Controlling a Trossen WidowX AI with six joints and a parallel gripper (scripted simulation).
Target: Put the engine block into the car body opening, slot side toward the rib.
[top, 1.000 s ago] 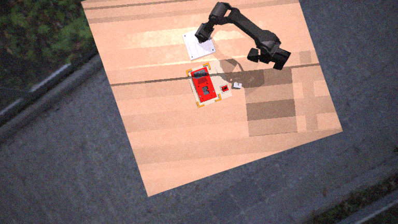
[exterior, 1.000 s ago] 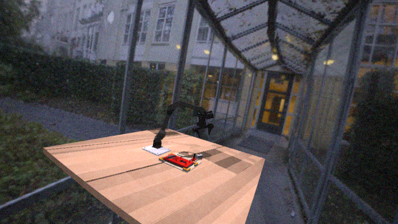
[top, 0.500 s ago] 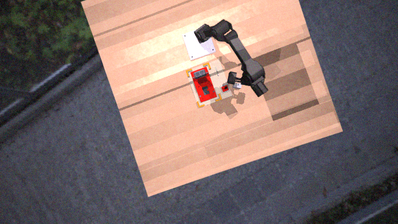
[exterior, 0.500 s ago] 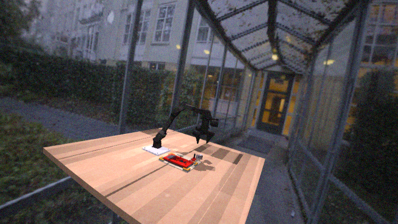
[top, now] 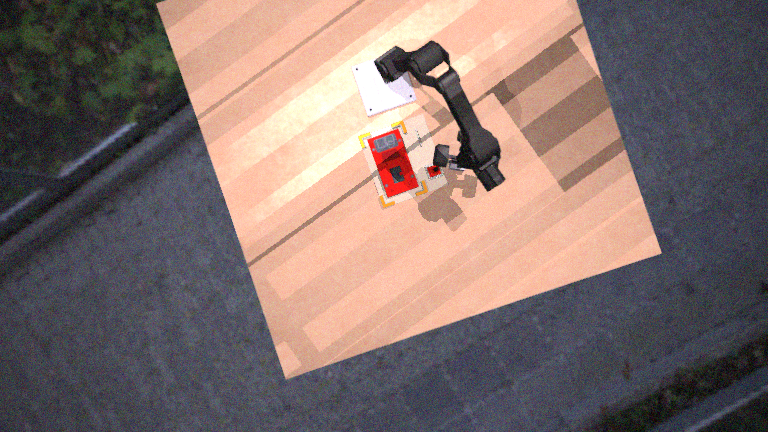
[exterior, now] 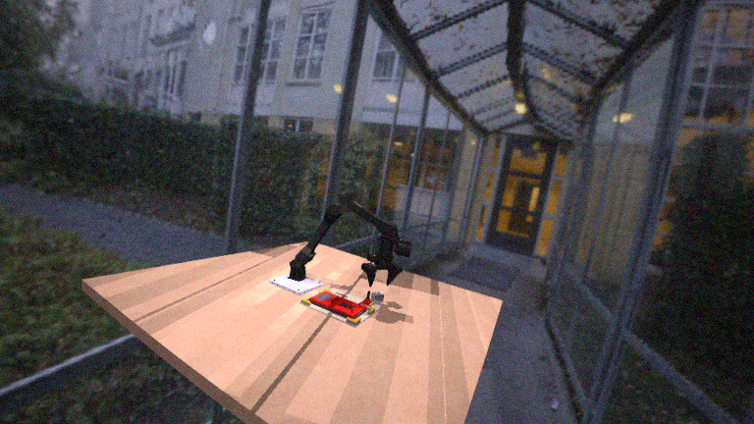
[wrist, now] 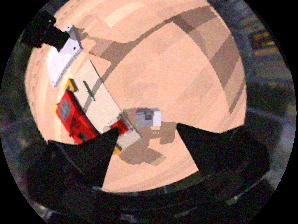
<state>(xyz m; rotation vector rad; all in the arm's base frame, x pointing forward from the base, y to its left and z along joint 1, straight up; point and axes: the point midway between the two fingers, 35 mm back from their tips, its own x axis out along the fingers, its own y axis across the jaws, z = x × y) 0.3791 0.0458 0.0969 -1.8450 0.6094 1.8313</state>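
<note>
On the pale sheet (top: 427, 130) (exterior: 367, 316) (wrist: 103, 90) under the red car body (top: 390, 157) (exterior: 331, 301) (wrist: 74, 117), we see a dark mark too small to read. The wood-striped table (top: 322, 268) (exterior: 368, 369) (wrist: 160, 70) stands by a glass-roofed walkway (exterior: 513, 47). Beside the car body, apart from it, we see the grey engine block (top: 455, 167) (exterior: 377, 296) (wrist: 144, 118) on the table; our gripper (top: 456, 160) (exterior: 380, 285) (wrist: 148, 128) hovers above it, spread nearly fully, holding nothing.

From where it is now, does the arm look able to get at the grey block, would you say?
Probably yes: the pincer hangs open above the block, with nothing visible between them, though the red post stands close by.
</note>
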